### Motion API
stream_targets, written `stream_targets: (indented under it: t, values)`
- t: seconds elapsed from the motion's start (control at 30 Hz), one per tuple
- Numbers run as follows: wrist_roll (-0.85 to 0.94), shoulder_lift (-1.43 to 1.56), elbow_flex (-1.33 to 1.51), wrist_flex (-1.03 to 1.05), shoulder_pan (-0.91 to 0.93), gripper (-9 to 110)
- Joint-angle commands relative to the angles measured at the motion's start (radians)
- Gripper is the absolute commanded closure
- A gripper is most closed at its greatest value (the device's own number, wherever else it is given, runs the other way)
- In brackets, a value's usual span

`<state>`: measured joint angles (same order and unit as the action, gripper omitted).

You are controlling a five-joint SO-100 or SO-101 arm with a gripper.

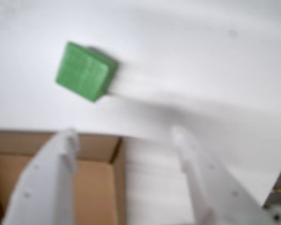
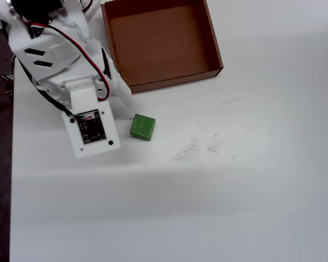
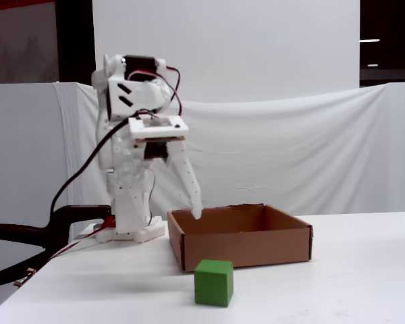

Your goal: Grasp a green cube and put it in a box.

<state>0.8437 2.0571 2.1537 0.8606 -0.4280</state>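
Green cube (image 2: 142, 127) sits on the white table (image 2: 235, 191), just ahead of the spread, empty jaws hanging above it; the box (image 2: 215, 52) lies beside them.

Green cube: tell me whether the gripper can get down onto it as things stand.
Probably yes. The green cube sits alone on the white table, apart from the box, and the open gripper hangs above with nothing between.

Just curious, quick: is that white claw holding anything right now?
Gripper: open and empty; the small green cube sits on the table, untouched.
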Motion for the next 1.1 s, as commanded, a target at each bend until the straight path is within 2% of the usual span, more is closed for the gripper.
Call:
stream_targets:
  t: [0.0, 0.37, 0.63, 1.07]
  values:
    - [0.005, -0.035, -0.091, -0.049, -0.031, 72]
    - [-0.064, -0.224, -0.044, -0.337, -0.066, 72]
    - [-0.106, -0.244, -0.011, -0.339, -0.095, 64]
    - [-0.249, -0.272, 0.026, -0.362, -0.023, 68]
